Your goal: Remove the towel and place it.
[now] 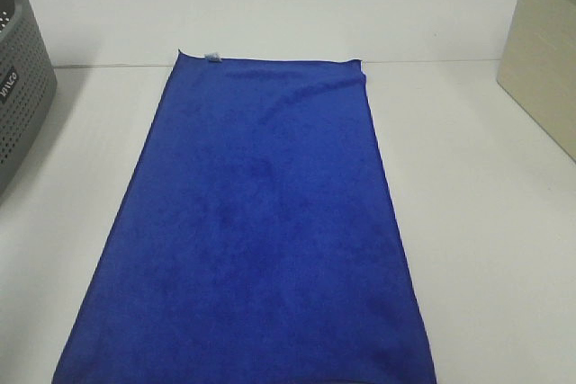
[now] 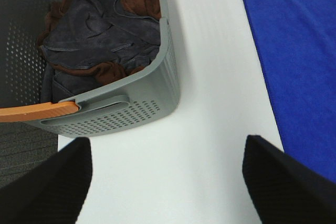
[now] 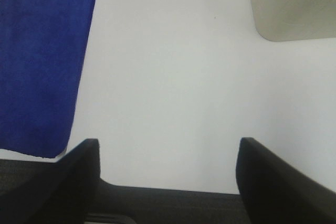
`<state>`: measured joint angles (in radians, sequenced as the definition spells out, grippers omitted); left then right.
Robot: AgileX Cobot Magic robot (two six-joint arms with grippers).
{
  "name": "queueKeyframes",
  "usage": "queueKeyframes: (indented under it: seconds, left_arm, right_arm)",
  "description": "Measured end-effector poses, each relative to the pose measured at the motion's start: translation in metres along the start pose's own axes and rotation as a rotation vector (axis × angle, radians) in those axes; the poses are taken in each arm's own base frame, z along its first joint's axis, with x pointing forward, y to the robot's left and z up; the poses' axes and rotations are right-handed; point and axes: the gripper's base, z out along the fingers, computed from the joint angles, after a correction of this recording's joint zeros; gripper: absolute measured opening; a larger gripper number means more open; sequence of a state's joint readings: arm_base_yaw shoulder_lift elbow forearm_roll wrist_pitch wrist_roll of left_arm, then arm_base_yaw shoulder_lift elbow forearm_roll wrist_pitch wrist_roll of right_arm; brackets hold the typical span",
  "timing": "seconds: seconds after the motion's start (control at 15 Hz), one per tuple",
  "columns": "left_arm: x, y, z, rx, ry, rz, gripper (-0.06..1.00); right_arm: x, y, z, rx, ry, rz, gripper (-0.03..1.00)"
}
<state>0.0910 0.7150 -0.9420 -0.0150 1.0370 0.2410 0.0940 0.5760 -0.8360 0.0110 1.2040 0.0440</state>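
Note:
The towel point(image 1: 256, 231) is a long royal-blue cloth lying flat down the middle of the white table point(image 1: 486, 222), with a small white tag point(image 1: 213, 57) at its far edge. Neither arm shows in the exterior high view. My left gripper point(image 2: 167, 182) hangs open over bare table between the grey basket point(image 2: 131, 103) and the towel's edge point(image 2: 294, 51). My right gripper point(image 3: 167, 174) is open too, above bare table near the front edge, with the towel's corner point(image 3: 42, 66) to one side. Neither gripper touches the towel.
A grey perforated basket point(image 1: 22, 78) stands at the table's left edge, holding dark grey and brown cloths point(image 2: 100, 35). A beige bin point(image 1: 544, 60) stands at the right edge point(image 3: 294, 3). A seam crosses the table at the towel's far end.

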Motion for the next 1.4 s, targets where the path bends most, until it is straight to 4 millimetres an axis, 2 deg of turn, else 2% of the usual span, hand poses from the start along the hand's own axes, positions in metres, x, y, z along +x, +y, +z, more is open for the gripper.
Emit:
queueKeyframes:
  seconds: [0.07, 0.13, 0.2, 0.27, 0.47, 0.6, 0.67, 0.87, 1.2, 1.4]
  left_arm:
    - [0.017, -0.002, -0.006, -0.025, -0.016, -0.007, 0.75]
    - [0.028, -0.003, -0.007, -0.048, -0.018, -0.022, 0.75]
    - [0.041, -0.003, -0.011, -0.082, -0.038, -0.042, 0.75]
    - [0.048, -0.003, -0.013, -0.099, -0.045, -0.053, 0.75]
    - [0.082, -0.009, -0.024, -0.135, -0.099, -0.111, 0.75]
    - [0.109, -0.014, -0.031, -0.136, -0.076, -0.132, 0.75]
    - [0.121, -0.017, -0.033, -0.136, -0.071, -0.154, 0.75]
    - [0.149, -0.027, -0.040, -0.112, -0.156, -0.208, 0.75]
    - [0.148, -0.034, -0.028, -0.043, -0.236, -0.185, 0.75]
    - [0.147, -0.035, -0.028, -0.031, -0.247, -0.161, 0.75]
  right_arm:
    - [0.022, -0.001, -0.006, -0.003, -0.064, -0.002, 0.71]
    - [0.027, -0.001, -0.006, -0.003, -0.074, -0.008, 0.71]
    - [0.042, -0.002, -0.007, -0.003, -0.110, -0.026, 0.71]
    - [0.047, -0.002, -0.006, -0.002, -0.117, -0.030, 0.71]
    - [0.076, -0.004, 0.007, -0.002, -0.143, -0.046, 0.71]
    - [0.094, -0.005, 0.020, 0.000, -0.146, -0.062, 0.71]
    - [0.103, -0.005, 0.025, -0.004, -0.152, -0.062, 0.71]
    - [0.112, -0.005, 0.022, -0.012, -0.238, -0.080, 0.71]
    - [0.111, 0.002, 0.029, -0.084, -0.286, -0.092, 0.71]
    - [0.111, 0.002, 0.029, -0.085, -0.286, -0.095, 0.71]
